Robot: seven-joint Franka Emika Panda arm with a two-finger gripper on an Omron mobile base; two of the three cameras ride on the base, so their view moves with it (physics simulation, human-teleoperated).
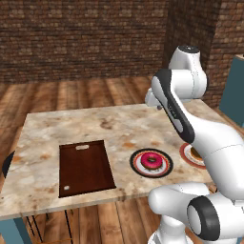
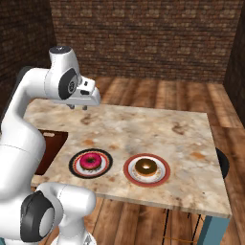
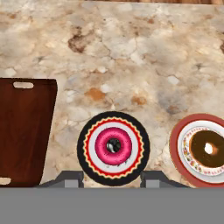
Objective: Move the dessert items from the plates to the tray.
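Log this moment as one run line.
stage: start | pink doughnut: on black-rimmed plate | brown doughnut: on red-rimmed plate | tray: bare | jaws: open, holding nothing

Stone, wood and glaze on show — a kitchen of mixed finishes.

The table top (image 1: 95,128) reads as polished marble, mottled cream and tan; the tray (image 1: 85,167) is dark, smooth-grained wood. The black-rimmed plate (image 3: 85,151) and red-rimmed plate (image 3: 177,140) look like glazed ceramic. The pink doughnut (image 3: 113,145) has shiny frosting, the brown doughnut (image 3: 209,148) a glossy caramel coat. The arm (image 1: 224,157) — smooth white plastic. Behind it, a rough brick wall (image 1: 81,38) and a plank wood floor (image 1: 86,93).
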